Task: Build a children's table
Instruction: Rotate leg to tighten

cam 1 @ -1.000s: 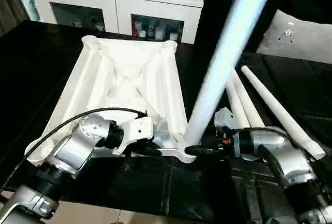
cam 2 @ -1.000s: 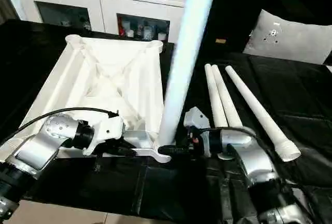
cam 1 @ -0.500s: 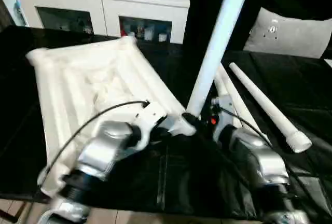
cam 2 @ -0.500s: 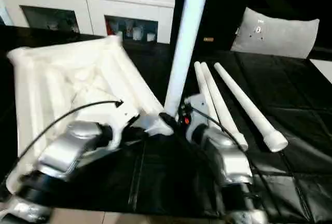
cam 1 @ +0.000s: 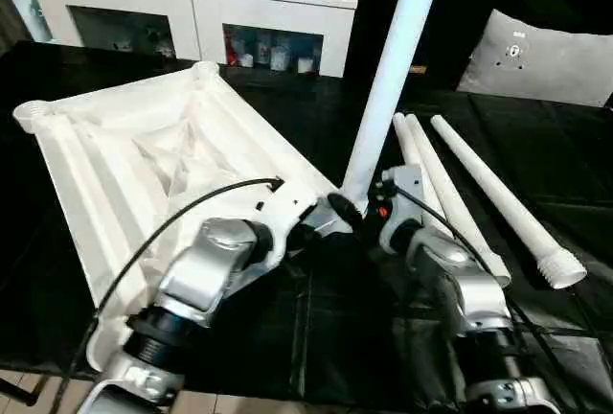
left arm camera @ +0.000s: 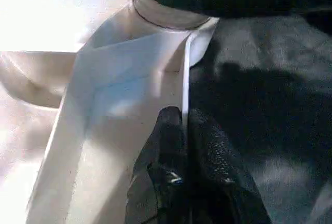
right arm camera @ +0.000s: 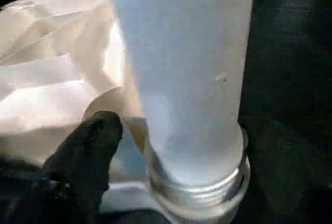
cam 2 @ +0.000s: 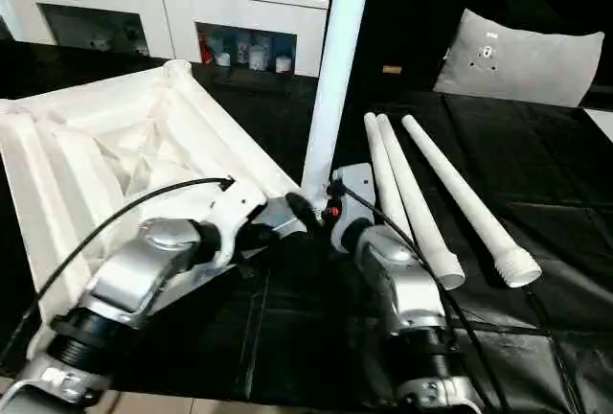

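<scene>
The white table top (cam 1: pixel 144 155) lies upside down on the black cloth, ribs up, turned at an angle. One white leg (cam 1: pixel 393 59) stands upright in its near corner socket. My left gripper (left arm camera: pixel 185 125) is shut on the top's thin rim wall (left arm camera: pixel 184 79) just beside that socket. My right gripper (cam 1: pixel 350 211) is open at the leg's base, whose threaded end (right arm camera: pixel 202 187) sits at the socket. Three loose legs (cam 1: pixel 498 203) lie side by side to the right.
Black cloth (cam 1: pixel 345 337) covers the work surface, and its front edge runs close to my arms. A white cabinet (cam 1: pixel 192 11) stands behind. A grey cushion (cam 1: pixel 536 59) leans at the back right. A black cable (cam 1: pixel 192 208) loops over my left forearm.
The table top has swung round on the cloth, its far end going left. Both grippers stay at the near corner. The leg stands straighter, and the camera has shifted too.
</scene>
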Available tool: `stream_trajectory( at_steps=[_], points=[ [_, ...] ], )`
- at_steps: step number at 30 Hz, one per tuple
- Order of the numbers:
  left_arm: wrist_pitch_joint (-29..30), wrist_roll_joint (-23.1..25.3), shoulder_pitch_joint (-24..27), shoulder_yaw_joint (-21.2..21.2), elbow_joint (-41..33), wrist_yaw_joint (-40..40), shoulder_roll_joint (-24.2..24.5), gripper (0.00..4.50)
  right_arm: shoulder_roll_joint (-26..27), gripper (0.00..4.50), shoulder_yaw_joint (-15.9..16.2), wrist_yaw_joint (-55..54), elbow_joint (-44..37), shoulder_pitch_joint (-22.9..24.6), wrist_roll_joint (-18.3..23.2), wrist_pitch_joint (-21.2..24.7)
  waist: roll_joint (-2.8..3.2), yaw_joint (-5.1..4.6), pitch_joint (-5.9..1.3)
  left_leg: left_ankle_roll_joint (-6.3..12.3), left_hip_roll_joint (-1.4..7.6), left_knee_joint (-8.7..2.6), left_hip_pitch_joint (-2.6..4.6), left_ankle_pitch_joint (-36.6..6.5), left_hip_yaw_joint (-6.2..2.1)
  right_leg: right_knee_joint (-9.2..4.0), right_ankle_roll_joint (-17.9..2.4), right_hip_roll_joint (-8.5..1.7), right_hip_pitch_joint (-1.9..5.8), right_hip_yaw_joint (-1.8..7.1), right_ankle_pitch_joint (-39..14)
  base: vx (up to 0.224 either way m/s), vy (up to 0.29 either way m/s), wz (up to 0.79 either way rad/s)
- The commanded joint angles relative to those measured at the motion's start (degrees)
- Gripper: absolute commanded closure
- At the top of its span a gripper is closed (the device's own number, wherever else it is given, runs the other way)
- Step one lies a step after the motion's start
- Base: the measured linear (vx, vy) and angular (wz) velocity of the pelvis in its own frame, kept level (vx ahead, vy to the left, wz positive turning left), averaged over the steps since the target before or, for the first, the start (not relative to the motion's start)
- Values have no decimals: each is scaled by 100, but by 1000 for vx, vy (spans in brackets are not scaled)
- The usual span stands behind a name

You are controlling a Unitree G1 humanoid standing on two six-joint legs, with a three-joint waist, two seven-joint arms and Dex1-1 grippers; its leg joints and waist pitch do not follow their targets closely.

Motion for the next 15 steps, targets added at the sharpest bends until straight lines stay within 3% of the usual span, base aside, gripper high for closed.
stream_trajectory(
  at_steps=[1,4,7,11,14,15],
  points=[
    [-452,-19,-116,48,-316,-183,168,450,-187,15,317,677,-175,136,139,-109,73,31,-355,259,203,-377,-13,-794,-57,-477,-864,-441,349,305,-1474,0,0,0],
    [-954,-90,57,-97,-278,-774,602,450,-689,5,315,1478,-328,219,264,-393,67,41,-350,303,198,-376,-41,-752,-55,-460,-892,-439,364,305,-1374,0,0,0],
    [-1169,-123,105,-161,-245,-1015,779,450,-871,5,268,1742,-352,218,337,-427,67,47,-354,354,214,-372,-13,-709,-49,-446,-971,-439,334,311,-1311,0,0,0],
    [-2172,-283,178,-391,-70,-2106,1397,450,-1618,5,385,2839,-376,109,418,-668,61,86,-356,388,222,-367,9,-709,-41,-423,-1049,-440,330,314,-1227,0,0,0],
    [-2302,-280,153,-448,1,-2271,1507,450,-1763,5,451,3110,-344,79,444,-756,66,143,-349,380,222,-369,22,-730,-31,-406,-1080,-434,317,311,-1219,0,0,0],
    [-2440,-259,121,-511,65,-2437,1603,450,-1867,5,510,3337,-310,39,461,-776,43,144,-342,379,222,-371,17,-770,-29,-420,-1067,-437,316,310,-1289,0,0,0]
  ],
)
